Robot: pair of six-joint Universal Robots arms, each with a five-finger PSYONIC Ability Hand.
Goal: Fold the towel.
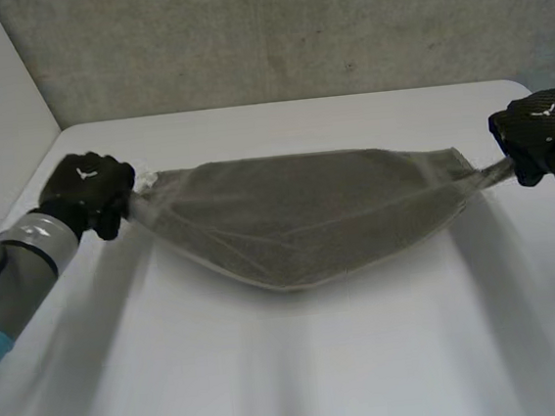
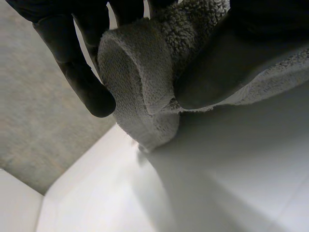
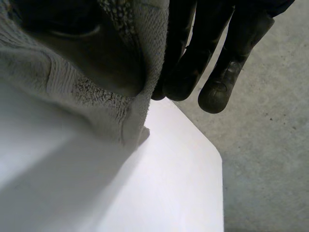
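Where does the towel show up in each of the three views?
Head view: the towel is stretched across the middle between the left hand and the right hand, sagging at its centre.
Left wrist view: one bunched end of the towel is pinched in the left hand.
Right wrist view: the other end of the towel is pinched in the right hand.
Shared landmark: the white table below the towel.

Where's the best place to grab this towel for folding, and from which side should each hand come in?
At its two ends, each from its own outer side. The towel hangs stretched between them, sagging in the middle, so holding the ends keeps it spread. The left robot hand and right robot hand pinch those bunched ends now.
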